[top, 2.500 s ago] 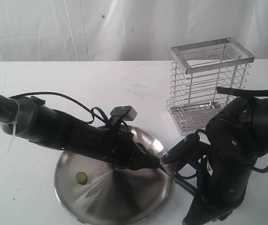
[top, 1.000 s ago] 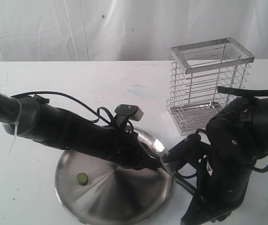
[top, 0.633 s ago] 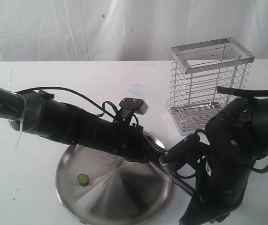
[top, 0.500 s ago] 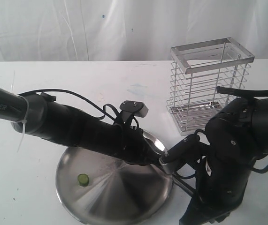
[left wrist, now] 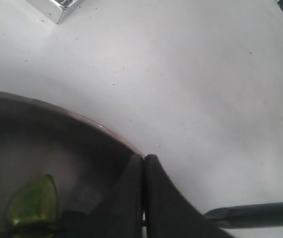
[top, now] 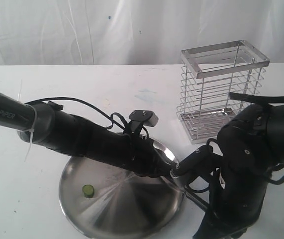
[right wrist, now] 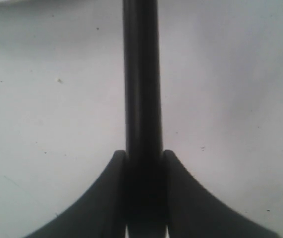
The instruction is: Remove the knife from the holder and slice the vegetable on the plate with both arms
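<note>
Since the earliest frame the left arm [top: 82, 139] has pushed further across the plate [top: 127, 214] toward the rim on the right arm's side; the round green slice [top: 87, 189] and the right arm [top: 251, 164] have kept their places

Nearest: the right hand [right wrist: 143, 154] is clamped on the knife [right wrist: 141, 74]. Both fingers press the black shaft, which runs straight out from the hand over the bare bench [top: 82, 94].

Next: the plate, with the slice alone on its far-left part, well apart from both hands.

At the plate's rim: the left hand [left wrist: 143, 166] has its fingers closed together, with nothing seen between them. A green vegetable piece [left wrist: 32, 203] lies inside the rim, just beside that hand. Part of the knife shows on the other side of those fingers, outside the rim, with its long axis aimed roughly at the left hand.

Judgement: the blade already crosses the rim and passes the left fingers to reach the piece. The blade is the nearer of the two to it.

Farthest: the wire holder [top: 224, 89] stands upright on the bench behind the right arm, with no knife seen in it
</note>
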Motion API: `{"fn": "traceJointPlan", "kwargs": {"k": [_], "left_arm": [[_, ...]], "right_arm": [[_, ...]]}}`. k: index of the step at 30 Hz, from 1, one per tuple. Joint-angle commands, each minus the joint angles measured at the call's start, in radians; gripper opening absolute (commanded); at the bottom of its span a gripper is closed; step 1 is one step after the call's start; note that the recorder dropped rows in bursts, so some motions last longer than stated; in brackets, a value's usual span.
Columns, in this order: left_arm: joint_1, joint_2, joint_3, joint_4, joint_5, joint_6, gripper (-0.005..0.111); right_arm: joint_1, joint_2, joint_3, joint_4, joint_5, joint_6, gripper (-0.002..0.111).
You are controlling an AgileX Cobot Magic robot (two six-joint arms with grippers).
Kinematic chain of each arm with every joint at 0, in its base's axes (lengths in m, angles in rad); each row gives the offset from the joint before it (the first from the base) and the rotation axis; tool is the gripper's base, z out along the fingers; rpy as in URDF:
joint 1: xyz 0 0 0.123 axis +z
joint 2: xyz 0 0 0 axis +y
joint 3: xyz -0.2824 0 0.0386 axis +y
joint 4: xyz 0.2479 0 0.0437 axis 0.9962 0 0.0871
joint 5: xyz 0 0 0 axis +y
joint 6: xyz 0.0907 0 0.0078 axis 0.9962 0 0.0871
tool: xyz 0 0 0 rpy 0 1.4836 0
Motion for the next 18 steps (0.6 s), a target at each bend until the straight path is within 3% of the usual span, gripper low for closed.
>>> {"fn": "traceJointPlan", "kwargs": {"k": [1,14,18], "left_arm": [[-0.007,0.04,0.017,-0.021,-0.047,-0.004,0.0],[-0.007,0.043,0.017,-0.021,-0.074,-0.018,0.0],[-0.007,0.034,0.017,-0.021,-0.076,-0.048,0.0]], "right_arm": [[-0.005,-0.01,0.002,-0.001,0.085,0.016,0.0],[-0.001,-0.08,0.0,0.007,0.328,0.037,0.0],[-0.001,-0.149,0.0,0.007,0.328,0.068,0.0]]}}
